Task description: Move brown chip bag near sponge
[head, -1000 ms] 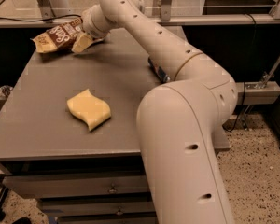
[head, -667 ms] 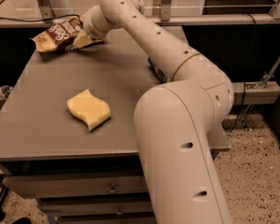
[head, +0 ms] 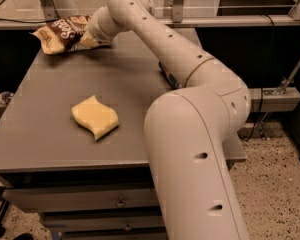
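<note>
Gripper [head: 88,38] sits at the far left corner of the table [head: 135,79], against the brown chip bag [head: 60,31]; I cannot tell whether it grips the bag. I can't read the bag's white lettering. I see the sponge [head: 95,116] lying flat, well apart, nearer the front edge.

Grey table [head: 40,139] with drawers [head: 85,200] on speckled floor [head: 275,194]

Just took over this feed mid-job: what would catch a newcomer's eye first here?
The big cream arm fills the right foreground and stretches to the far left corner of the grey table, where its hand sits at the brown chip bag. The pale yellow sponge lies alone nearer the front, well apart from the bag.
</note>
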`<move>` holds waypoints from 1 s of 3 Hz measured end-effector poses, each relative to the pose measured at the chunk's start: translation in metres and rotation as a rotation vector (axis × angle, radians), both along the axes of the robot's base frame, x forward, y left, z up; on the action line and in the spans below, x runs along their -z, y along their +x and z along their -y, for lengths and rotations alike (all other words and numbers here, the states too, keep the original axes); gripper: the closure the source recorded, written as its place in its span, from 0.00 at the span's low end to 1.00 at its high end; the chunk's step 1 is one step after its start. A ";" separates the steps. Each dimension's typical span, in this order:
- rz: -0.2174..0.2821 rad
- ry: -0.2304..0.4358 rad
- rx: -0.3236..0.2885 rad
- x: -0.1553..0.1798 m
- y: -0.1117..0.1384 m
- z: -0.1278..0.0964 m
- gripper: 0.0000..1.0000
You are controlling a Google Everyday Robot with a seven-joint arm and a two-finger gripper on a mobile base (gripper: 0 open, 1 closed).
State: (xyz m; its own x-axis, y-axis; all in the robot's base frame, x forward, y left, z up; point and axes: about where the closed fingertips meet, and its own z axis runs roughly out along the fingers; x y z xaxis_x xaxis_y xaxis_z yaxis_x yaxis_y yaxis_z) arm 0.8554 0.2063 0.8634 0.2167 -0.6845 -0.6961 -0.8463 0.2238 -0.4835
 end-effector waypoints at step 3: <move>0.012 0.046 -0.087 -0.044 -0.052 0.001 1.00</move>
